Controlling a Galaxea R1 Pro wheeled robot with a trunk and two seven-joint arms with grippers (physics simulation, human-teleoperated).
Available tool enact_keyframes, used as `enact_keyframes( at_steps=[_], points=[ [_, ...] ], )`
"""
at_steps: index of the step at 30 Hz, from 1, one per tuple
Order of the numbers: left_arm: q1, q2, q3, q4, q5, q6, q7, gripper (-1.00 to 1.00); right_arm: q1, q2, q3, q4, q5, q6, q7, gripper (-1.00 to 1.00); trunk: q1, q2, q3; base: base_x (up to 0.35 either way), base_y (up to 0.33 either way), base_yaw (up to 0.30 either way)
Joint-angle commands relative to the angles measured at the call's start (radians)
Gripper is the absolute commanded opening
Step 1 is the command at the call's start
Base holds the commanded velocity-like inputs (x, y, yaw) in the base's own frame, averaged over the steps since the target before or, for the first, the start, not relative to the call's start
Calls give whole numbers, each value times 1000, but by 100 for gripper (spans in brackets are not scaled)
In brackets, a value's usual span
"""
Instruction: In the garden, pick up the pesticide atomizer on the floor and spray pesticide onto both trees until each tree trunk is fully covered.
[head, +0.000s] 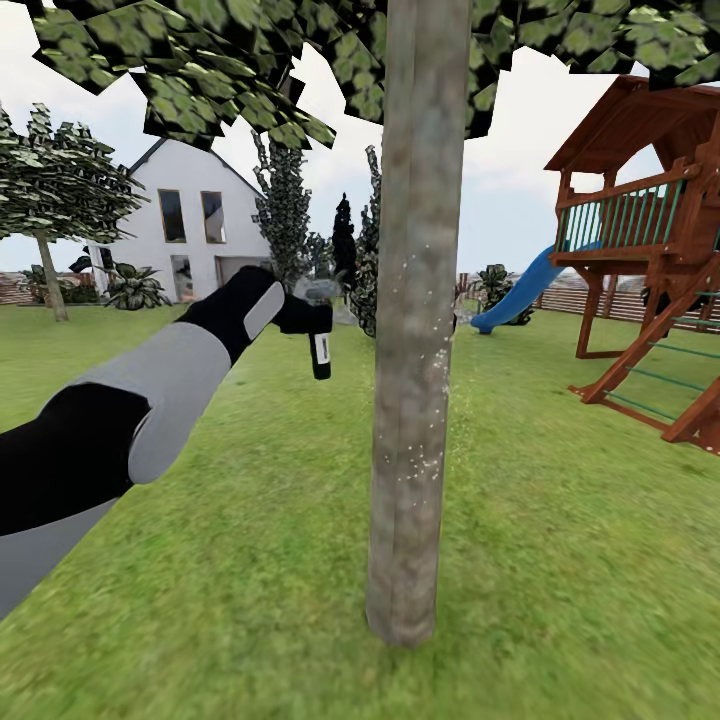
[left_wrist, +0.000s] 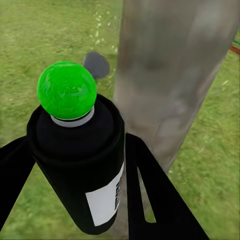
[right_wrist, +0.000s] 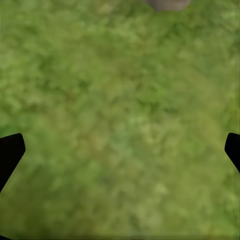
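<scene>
A: What is the setting?

B: A green lawn (head: 560, 520) under a pale sky, with a white house (head: 195, 235) far back and a wooden playset (head: 650, 250) with a blue slide (head: 520, 290) off to the right.

A: And the left gripper (left_wrist: 75, 200)?

B: Its two black fingers (left_wrist: 150, 200) are closed on the pesticide atomizer (left_wrist: 80, 165), a dark can with a white label and a green ball on top. In the head view the left arm (head: 170, 390) reaches forward, holding the atomizer at mid-height just left of the tree trunk (head: 415, 320), close but apart from it.

A: The trunk itself?

B: Straight, mottled grey-brown, flecked with pale specks on its near face. Leaves (head: 220, 70) spread overhead. A second tree (head: 50, 190) stands far left.

A: The right gripper (right_wrist: 120, 150)?

B: Fingertips wide apart, nothing between them, grass beneath.
</scene>
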Motion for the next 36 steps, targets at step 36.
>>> enact_keyframes(
  at_steps=[36],
  points=[
    [193,-40,-7,233,1,-394,-136,-100,-1,0,0,0,0,0,0,100,0,0,0,0,0,0]
  ],
)
